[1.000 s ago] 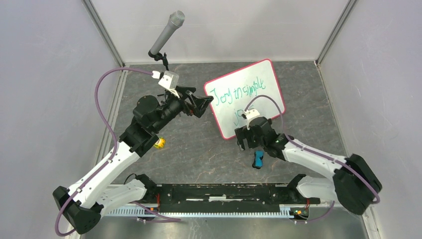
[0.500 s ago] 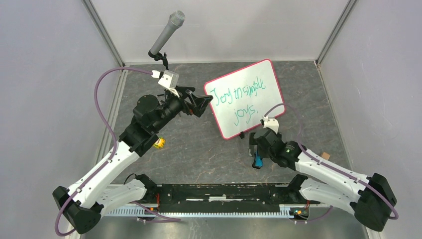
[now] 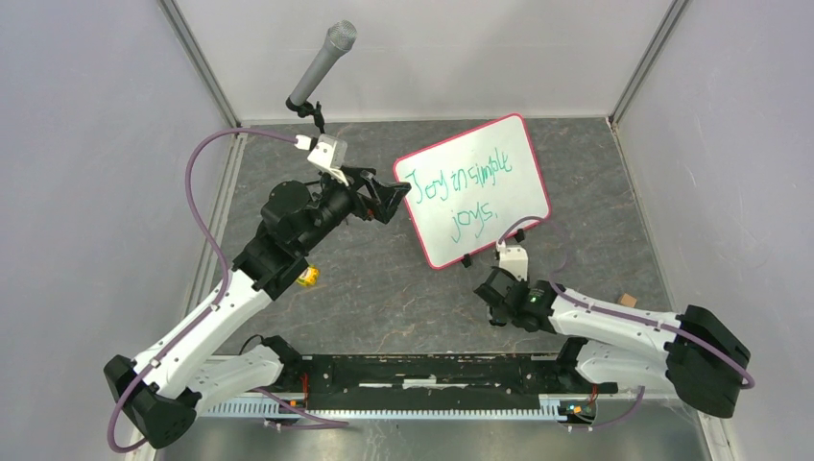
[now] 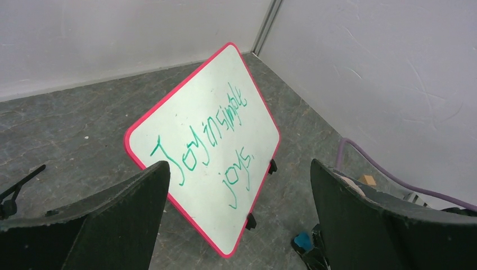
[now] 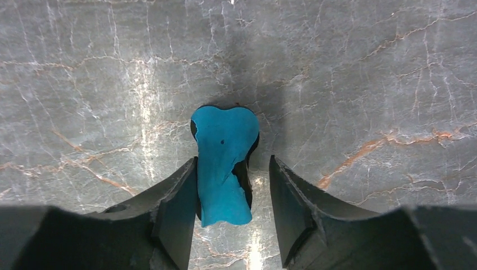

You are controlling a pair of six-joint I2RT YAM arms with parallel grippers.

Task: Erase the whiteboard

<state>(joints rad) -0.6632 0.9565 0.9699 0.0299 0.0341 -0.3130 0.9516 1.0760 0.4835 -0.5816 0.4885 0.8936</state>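
A: Whiteboard (image 3: pixel 472 190) position?
B: Far side of the table (image 3: pixel 384 288), green writing on its face; left gripper (image 4: pixel 239 164) gapes wide and empty just beside it.
A: Right gripper (image 5: pixel 233 160)?
B: Half-closed astride a blue eraser (image 5: pixel 222 169), one finger seemingly touching; firm grip unclear.

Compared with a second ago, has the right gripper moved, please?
Yes: the right gripper drew back toward the near side, off the whiteboard's lower corner.
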